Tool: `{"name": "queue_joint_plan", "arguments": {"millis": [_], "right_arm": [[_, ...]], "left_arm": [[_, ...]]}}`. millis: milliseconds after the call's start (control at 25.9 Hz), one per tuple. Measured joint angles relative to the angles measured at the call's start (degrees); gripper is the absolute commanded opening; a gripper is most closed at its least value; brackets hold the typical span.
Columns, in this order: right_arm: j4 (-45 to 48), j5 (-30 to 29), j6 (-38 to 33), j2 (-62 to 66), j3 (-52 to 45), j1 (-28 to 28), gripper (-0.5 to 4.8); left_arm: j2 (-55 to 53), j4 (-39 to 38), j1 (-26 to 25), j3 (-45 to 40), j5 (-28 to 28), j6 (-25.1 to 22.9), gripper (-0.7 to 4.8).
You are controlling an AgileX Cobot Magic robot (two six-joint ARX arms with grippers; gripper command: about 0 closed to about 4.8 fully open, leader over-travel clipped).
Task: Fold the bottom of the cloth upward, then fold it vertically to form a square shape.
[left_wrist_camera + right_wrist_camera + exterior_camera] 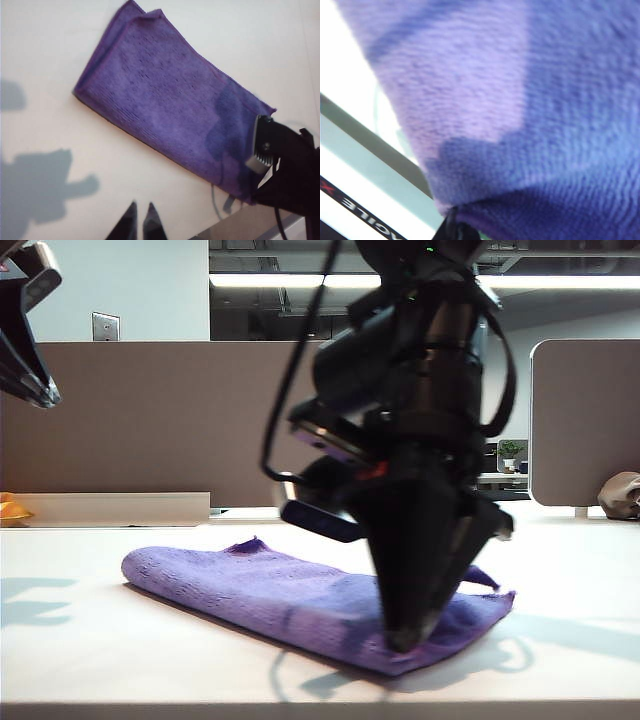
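Left gripper [141, 220]: raised above the white table [80, 640] at far left, fingers together, empty. Purple fuzzy rectangular microfibre cloth [280, 600]: folded, lying flat mid-table. Right gripper [405, 640]: pointing down at the cloth's near right corner, clamped on its edge.

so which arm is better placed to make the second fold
Right. The right gripper is down on the near right corner of the cloth, shut on it. The left gripper hangs above the table, off the cloth, holding nothing.
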State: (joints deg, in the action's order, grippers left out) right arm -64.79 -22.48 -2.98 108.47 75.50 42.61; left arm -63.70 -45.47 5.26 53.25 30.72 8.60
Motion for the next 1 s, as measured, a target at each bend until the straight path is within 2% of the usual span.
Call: {"name": "queue_joint_plan", "arguments": {"millis": [154, 270, 617, 655, 694, 887, 1002], "right_arm": [[3.9, -1.0, -2.0, 0.0, 0.0, 1.6, -0.01], [10.4, -4.3, -6.5, 0.0, 0.0, 1.4, -0.01], [18.8, -11.0, -11.7, 2.0, 0.0, 4.2, 0.03], [19.5, -11.3, -12.0, 2.1, 0.0, 4.7, 0.20], [20.1, -11.5, -12.2, 2.1, 0.0, 5.2, 0.64], [24.2, -12.2, -14.8, 2.5, 0.1, 5.8, 0.71], [24.5, -14.1, -15.1, 2.5, 0.1, 5.8, 1.30]], "left_arm": [[0.2, -0.7, -0.1, 0.0, -0.1, 0.0, 0.25], [0.6, -3.0, -0.1, 0.0, -0.1, -0.4, 0.25], [1.7, -3.8, -0.1, -0.2, -0.1, 0.0, 0.25], [1.9, -3.8, -0.1, -0.2, -0.1, 0.2, 0.25], [2.0, -3.8, -0.1, -0.2, -0.1, 0.2, 0.25], [2.2, -4.6, -0.1, -0.2, -0.1, 0.4, 0.25], [2.2, -5.0, -0.1, -0.2, -0.1, 0.4, 0.25]]}}
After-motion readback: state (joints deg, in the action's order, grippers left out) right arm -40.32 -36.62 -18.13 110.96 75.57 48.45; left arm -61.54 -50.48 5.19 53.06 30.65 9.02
